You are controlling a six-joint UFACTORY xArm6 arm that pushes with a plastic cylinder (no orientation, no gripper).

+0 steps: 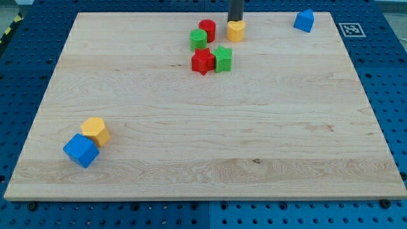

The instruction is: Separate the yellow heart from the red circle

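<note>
The yellow heart (236, 30) lies near the view's top, right of centre. The red circle (207, 30) stands a short gap to its left, apart from it. My tip (234, 21) comes down from the view's top edge and ends right at the heart's top left side; whether it touches cannot be told. The rod stands behind the heart's upper edge.
A green circle (198, 40) touches the red circle's lower left. A red star (203, 61) and a green star (222, 58) sit side by side below them. A blue block (304, 21) is at the top right. A yellow hexagon (96, 131) and a blue cube (81, 151) sit at the bottom left.
</note>
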